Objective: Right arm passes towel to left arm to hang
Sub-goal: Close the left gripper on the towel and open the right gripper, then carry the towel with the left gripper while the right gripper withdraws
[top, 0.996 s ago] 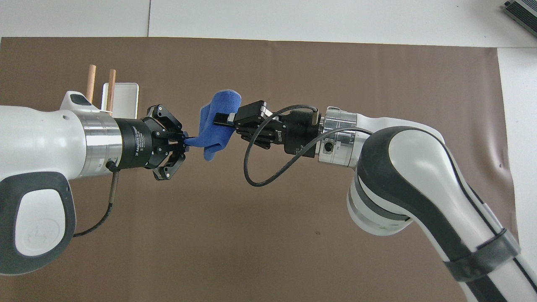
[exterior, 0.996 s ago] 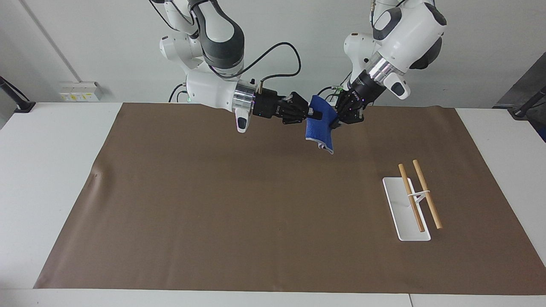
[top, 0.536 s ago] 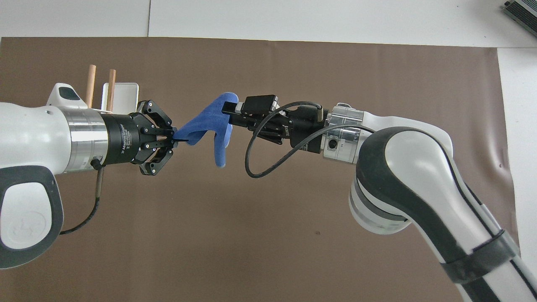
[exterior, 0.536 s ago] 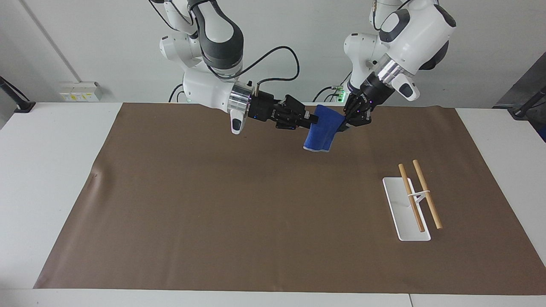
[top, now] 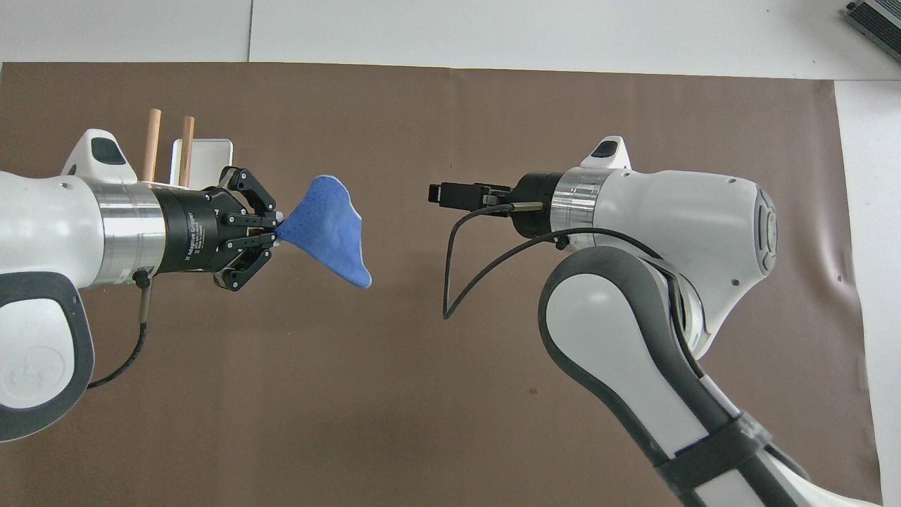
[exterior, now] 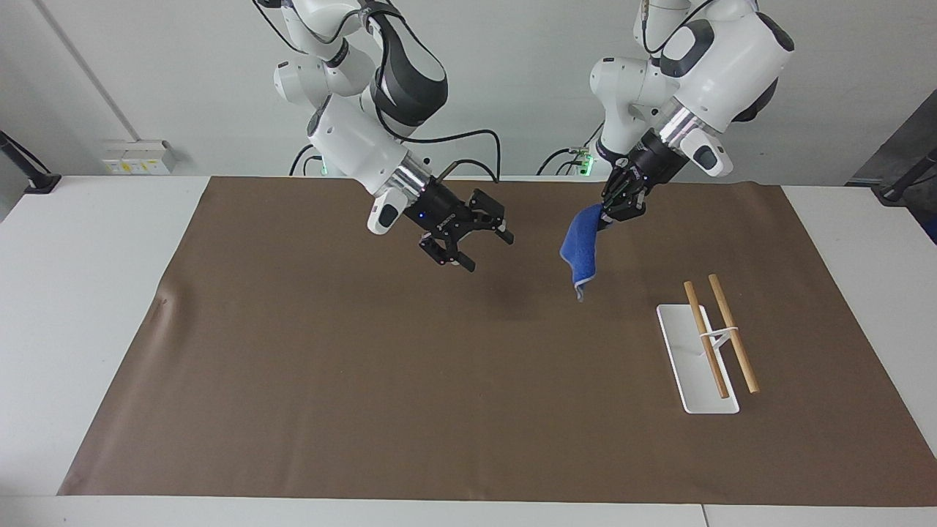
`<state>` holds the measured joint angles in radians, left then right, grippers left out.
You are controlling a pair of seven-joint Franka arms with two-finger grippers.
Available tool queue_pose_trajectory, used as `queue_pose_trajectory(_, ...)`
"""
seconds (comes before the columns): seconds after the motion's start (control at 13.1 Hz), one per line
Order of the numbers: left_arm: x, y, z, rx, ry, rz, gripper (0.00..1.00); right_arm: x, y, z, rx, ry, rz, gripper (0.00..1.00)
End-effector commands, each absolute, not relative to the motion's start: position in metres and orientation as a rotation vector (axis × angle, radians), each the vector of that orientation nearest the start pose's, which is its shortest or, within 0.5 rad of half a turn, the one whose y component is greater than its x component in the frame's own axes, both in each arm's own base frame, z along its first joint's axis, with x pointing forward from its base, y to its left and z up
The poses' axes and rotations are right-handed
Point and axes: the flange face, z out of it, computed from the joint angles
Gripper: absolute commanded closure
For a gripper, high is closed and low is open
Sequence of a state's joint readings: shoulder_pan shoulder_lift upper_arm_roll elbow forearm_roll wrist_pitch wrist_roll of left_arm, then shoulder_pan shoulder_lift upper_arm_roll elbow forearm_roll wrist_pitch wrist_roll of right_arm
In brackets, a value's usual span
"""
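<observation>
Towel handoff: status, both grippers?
Left gripper shut on towel, dangling over mat. Right gripper open, empty, over mat. Rack at left arm's end, path looks unobstructed.

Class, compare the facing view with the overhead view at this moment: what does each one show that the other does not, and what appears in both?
Only the facing view shows the towel hanging clear above the brown mat, the right gripper with fingers spread open, wall sockets, and the full white rack base.

Only the overhead view shows the printed label on the left gripper and a grey device at the table corner.

Both show the left gripper pinching one towel corner, the right gripper empty, and two wooden rods.
</observation>
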<state>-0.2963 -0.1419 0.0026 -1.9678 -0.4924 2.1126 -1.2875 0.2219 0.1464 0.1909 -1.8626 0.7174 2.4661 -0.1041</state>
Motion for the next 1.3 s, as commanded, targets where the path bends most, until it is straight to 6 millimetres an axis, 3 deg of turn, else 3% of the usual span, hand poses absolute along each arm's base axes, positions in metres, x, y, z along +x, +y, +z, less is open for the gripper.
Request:
queue_pose_trajectory(0.0,0.513,-0.158,0.560,2.360,1.262,-0.027,1.00,0.599,0.205,0.482,-2.614,-0.118,-0.492,0.00)
queue_pose_trajectory(0.23,0.522,-0.133,0.543,2.593,0.926,0.123,1.00,0.611,0.155,0.475,-2.757,-0.132,-0.482,0.00)
queue_pose_trajectory(0.46,0.543,-0.107,0.519,2.804,0.590,0.290,1.00,0.607,0.139,0.480,-2.970,-0.187,-0.394,0.00)
queue_pose_trajectory(0.61,0.560,-0.093,0.503,2.886,0.458,0.372,1.00,0.595,0.132,0.498,-3.048,-0.126,-0.292,0.00)
queue_pose_trajectory(0.77,0.575,-0.074,0.493,2.887,0.484,0.437,1.00,0.587,0.110,0.521,-3.063,-0.002,-0.268,0.00)
queue_pose_trajectory(1.0,0.607,-0.043,0.497,2.866,0.566,0.484,1.00,0.575,0.063,0.556,-3.086,0.117,-0.233,0.00)
queue_pose_trajectory(1.07,0.612,-0.038,0.500,2.849,0.603,0.484,1.00,0.571,0.058,0.567,-3.101,0.119,-0.210,0.00)
queue_pose_trajectory(1.23,0.615,-0.004,0.501,2.698,0.848,0.445,1.00,0.567,0.028,0.592,-3.124,0.183,-0.188,0.00)
